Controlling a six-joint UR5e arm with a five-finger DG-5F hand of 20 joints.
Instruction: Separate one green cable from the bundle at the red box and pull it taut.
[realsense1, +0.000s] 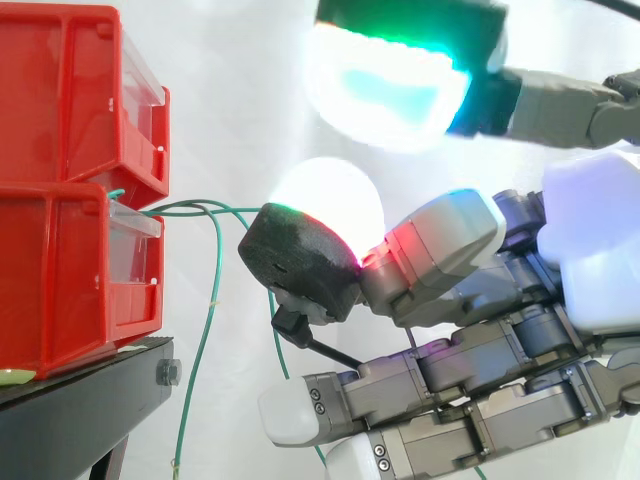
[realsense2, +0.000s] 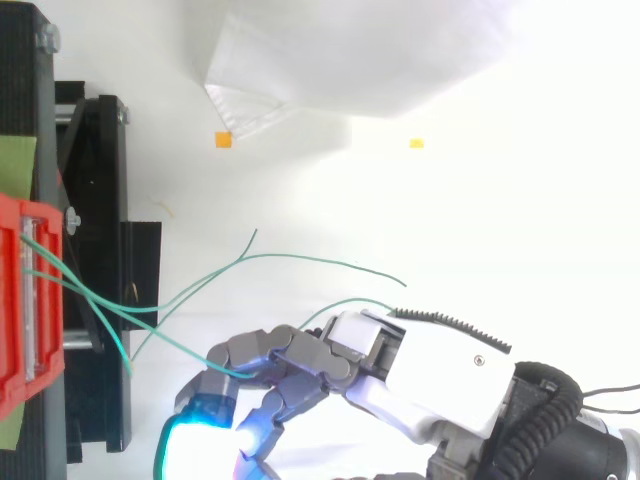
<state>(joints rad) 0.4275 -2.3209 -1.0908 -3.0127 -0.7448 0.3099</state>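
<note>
Two red boxes (realsense1: 60, 270) are stacked on a black stand (realsense1: 90, 400) at the left. A bundle of several thin green cables (realsense2: 60, 275) leaves the gap between them and fans out to the right. In the top view one green cable (realsense2: 185, 348) runs almost straight from the red box (realsense2: 15, 300) into the curled fingers of my hand (realsense2: 440, 370). Seen from the side, the hand (realsense1: 470, 300) reaches in from the right, a black-backed fingertip (realsense1: 300, 255) lies over that cable, and the thumb stands high above. Other green cables (realsense1: 205, 320) loop down beside the stand.
Two loose green cable ends (realsense2: 330, 262) arc to the right, above the hand. A small orange marker (realsense2: 223, 140) and a yellow one (realsense2: 416, 143) lie on the white surface. The black stand (realsense2: 100, 200) runs along the left edge.
</note>
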